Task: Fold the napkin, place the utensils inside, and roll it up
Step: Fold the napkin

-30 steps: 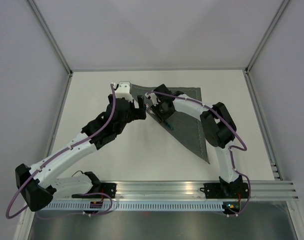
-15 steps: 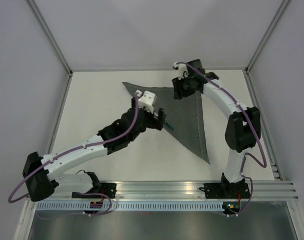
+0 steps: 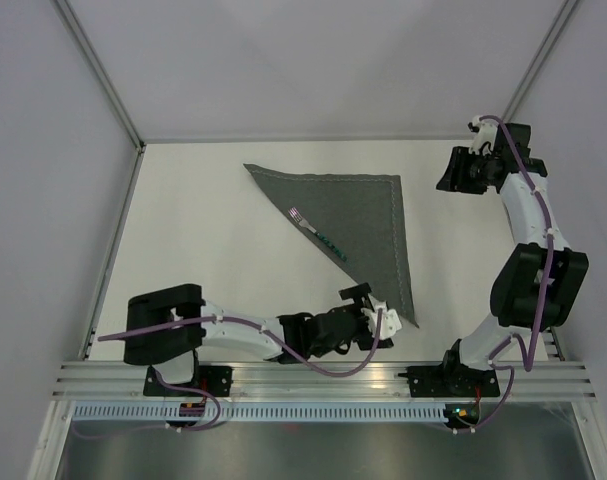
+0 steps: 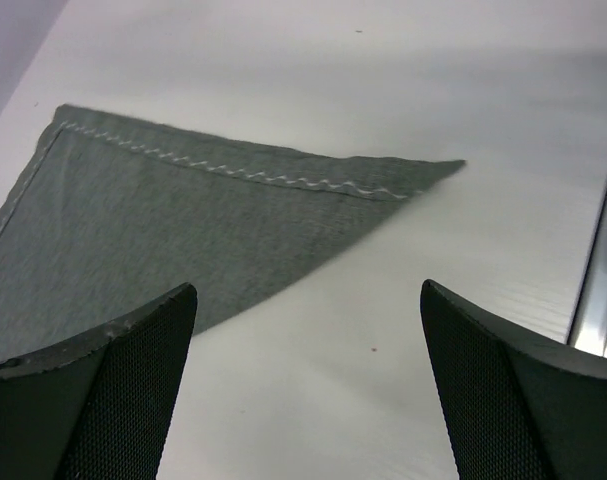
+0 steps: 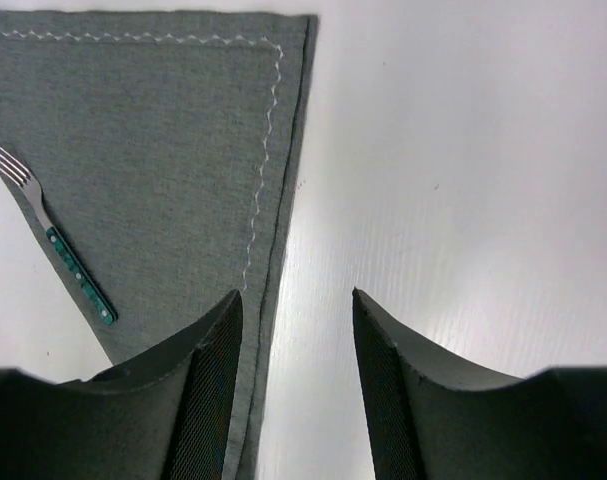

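Aim matters here: I am hovering my left end effector (image 4: 308,300), jaws wide and empty, just short of the near corner of the napkin (image 3: 368,215), wanting both layers pinched and the fork (image 3: 318,232) undisturbed.

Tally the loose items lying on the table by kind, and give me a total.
napkin: 1
fork: 1
Total: 2
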### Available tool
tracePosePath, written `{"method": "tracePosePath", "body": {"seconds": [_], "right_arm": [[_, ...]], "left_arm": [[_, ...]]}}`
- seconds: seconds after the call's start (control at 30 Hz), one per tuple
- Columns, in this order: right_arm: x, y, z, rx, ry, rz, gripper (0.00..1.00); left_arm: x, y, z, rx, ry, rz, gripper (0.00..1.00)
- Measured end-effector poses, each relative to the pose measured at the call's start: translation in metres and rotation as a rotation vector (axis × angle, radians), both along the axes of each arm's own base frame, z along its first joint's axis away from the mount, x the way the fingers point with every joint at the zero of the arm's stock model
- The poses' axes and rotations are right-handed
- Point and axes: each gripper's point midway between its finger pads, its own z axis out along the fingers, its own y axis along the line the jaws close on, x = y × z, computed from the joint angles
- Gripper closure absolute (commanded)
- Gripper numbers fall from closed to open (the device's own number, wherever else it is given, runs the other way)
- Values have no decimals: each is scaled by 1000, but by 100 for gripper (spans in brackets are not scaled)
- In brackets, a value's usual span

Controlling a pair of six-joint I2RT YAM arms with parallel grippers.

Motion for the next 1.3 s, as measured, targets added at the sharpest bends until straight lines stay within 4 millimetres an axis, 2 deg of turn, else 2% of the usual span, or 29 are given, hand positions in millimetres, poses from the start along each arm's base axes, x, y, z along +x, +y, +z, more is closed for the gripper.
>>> {"method": "tracePosePath", "body": {"seconds": [0.17, 0.47, 0.57, 0.8, 1.1, 1.3], "right_arm": [[-12, -2, -21, 32, 55, -11, 47], [-12, -5, -25, 36, 50, -17, 47], [-15, -9, -27, 40, 56, -26, 47], [-18, -13, -23, 44, 42, -37, 47], [-18, -12, -19, 54, 29, -32, 49], [-17, -13, -19, 55, 23, -33, 50]], "left_arm": [[-25, -20, -30, -2, -87, -135, 5], [-39, -57, -71, 20, -181, -203, 14], [-39, -69, -77, 14, -199, -200, 17], [-33, -90, -78, -8, -237, -182, 35], [-31, -98, -96, 18, -255, -186, 47], [-26, -105, -94, 9, -276, -163, 52]]}}
